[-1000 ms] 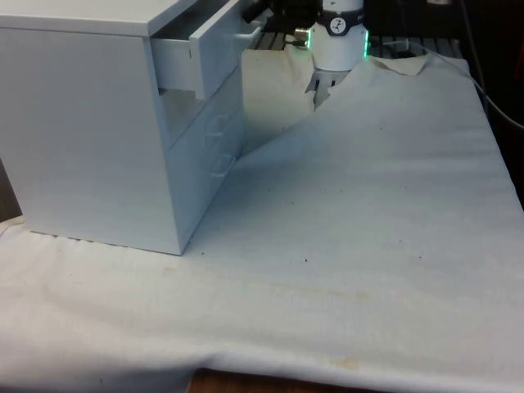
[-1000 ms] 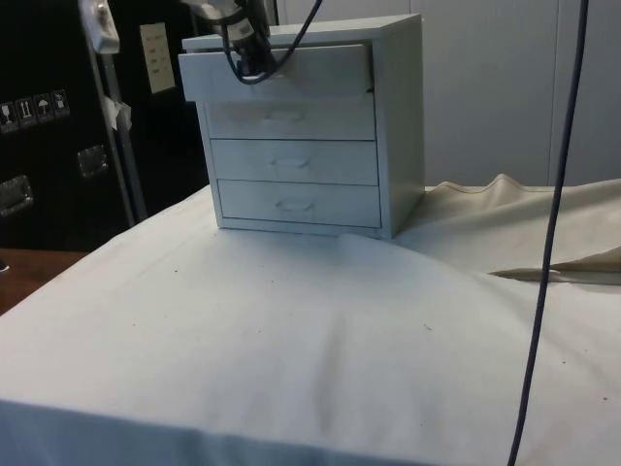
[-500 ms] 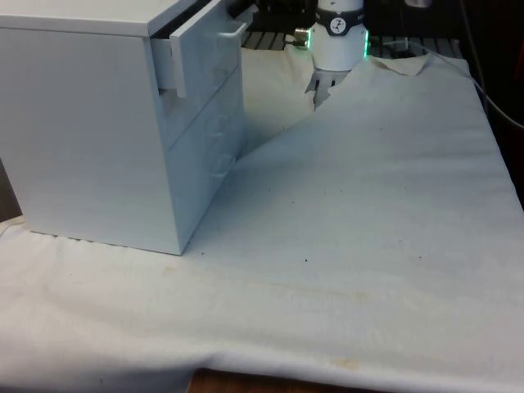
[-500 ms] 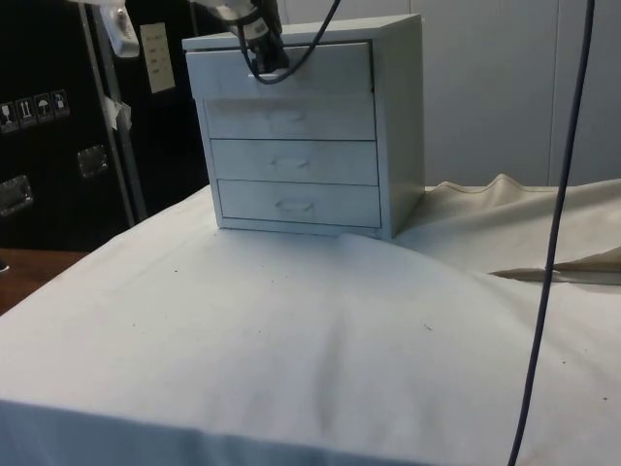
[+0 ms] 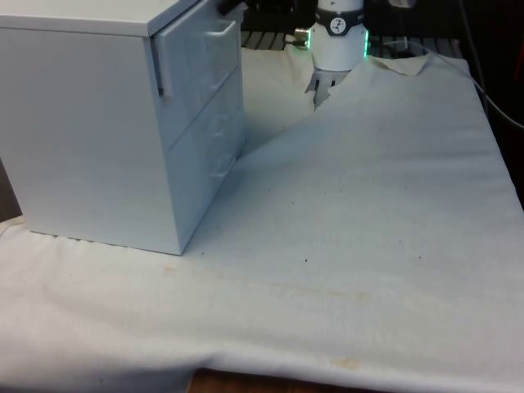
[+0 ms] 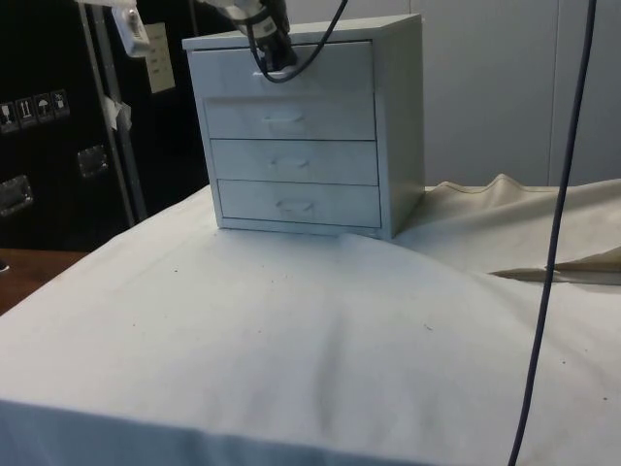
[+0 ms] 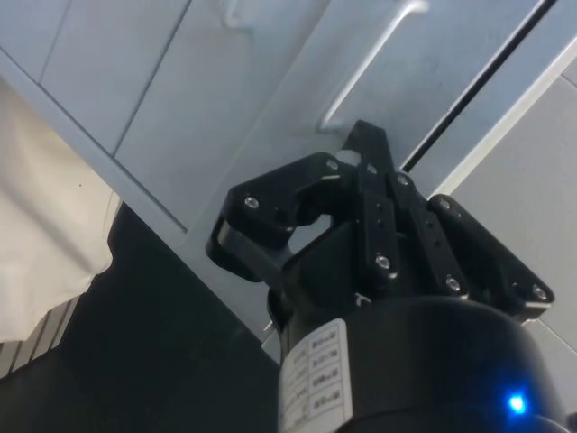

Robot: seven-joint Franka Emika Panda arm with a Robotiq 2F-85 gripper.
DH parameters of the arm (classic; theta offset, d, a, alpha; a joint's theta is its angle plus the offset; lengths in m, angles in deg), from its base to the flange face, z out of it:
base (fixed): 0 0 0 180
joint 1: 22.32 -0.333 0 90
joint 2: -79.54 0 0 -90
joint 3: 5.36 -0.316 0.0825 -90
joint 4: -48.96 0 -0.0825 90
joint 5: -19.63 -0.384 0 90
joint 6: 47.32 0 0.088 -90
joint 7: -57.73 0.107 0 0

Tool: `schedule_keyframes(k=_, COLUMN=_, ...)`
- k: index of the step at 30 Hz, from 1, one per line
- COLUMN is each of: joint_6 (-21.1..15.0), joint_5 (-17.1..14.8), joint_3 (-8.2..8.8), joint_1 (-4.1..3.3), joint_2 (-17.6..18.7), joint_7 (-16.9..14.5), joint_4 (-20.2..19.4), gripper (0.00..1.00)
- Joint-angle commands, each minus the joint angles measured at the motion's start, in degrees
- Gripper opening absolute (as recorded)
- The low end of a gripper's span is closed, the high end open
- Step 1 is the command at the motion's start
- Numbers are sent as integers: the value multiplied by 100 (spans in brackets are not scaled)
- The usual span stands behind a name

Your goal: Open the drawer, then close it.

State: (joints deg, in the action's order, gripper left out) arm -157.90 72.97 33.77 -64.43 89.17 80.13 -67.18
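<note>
Up top, the chest's [image 6: 320,126] top drawer [image 6: 291,70] sits almost flush (a sliver proud in the front view), its handle [image 7: 365,63] just ahead of the gripper [image 7: 368,144], whose fingers are pressed together, gripping nothing.

Even, soft light on the white cloth [image 5: 368,205]; the chest of drawers [image 5: 90,131] casts a faint shadow (pale bluish cast overall).
</note>
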Motion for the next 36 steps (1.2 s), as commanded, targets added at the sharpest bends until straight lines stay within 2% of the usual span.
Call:
schedule_keyframes(k=1, joint_6=-97, joint_5=46, joint_3=34, joint_1=29, joint_2=-63, joint_7=-34, joint_4=-63, gripper=0)
schedule_keyframes(k=2, joint_6=-109, joint_5=40, joint_3=46, joint_1=34, joint_2=-63, joint_7=-40, joint_4=-63, gripper=0)
schedule_keyframes(k=3, joint_6=-23, joint_5=0, joint_3=23, joint_1=6, joint_2=0, joint_7=-6, joint_4=0, gripper=0)
schedule_keyframes(k=4, joint_6=-115, joint_5=34, joint_3=57, joint_1=34, joint_2=-63, joint_7=-40, joint_4=-63, gripper=0)
schedule_keyframes(k=8, joint_6=-160, joint_5=23, joint_3=138, joint_1=40, joint_2=-52, joint_7=-57, joint_4=-63, gripper=0)
schedule_keyframes(k=10, joint_6=-92, joint_5=0, joint_3=138, joint_1=11, joint_2=0, joint_7=-17, joint_4=-11, gripper=0)
schedule_keyframes(k=13, joint_6=-155, joint_5=-6, joint_3=166, joint_1=40, joint_2=-52, joint_7=-63, joint_4=-40, gripper=0)
schedule_keyframes(k=18, joint_6=-103, joint_5=-40, joint_3=149, joint_1=11, joint_2=-11, joint_7=-6, joint_4=6, gripper=0)
schedule_keyframes(k=26, joint_6=-189, joint_5=-321, joint_3=80, joint_1=6, joint_2=-109, joint_7=97, joint_4=11, gripper=0)
schedule_keyframes(k=27, joint_6=-120, joint_5=-258, joint_3=92, joint_1=0, joint_2=-74, joint_7=97, joint_4=29, gripper=0)
schedule_keyframes(k=31, joint_6=-281, joint_5=-487, joint_3=57, joint_1=-6, joint_2=-120, joint_7=166, joint_4=17, gripper=0)
schedule_keyframes(k=35, joint_6=-350, joint_5=-619, joint_3=34, joint_1=-6, joint_2=-120, joint_7=223, joint_4=17, gripper=0)
schedule_keyframes(k=36, joint_6=-298, joint_5=-567, joint_3=46, joint_1=-6, joint_2=-74, joint_7=223, joint_4=46, gripper=0)
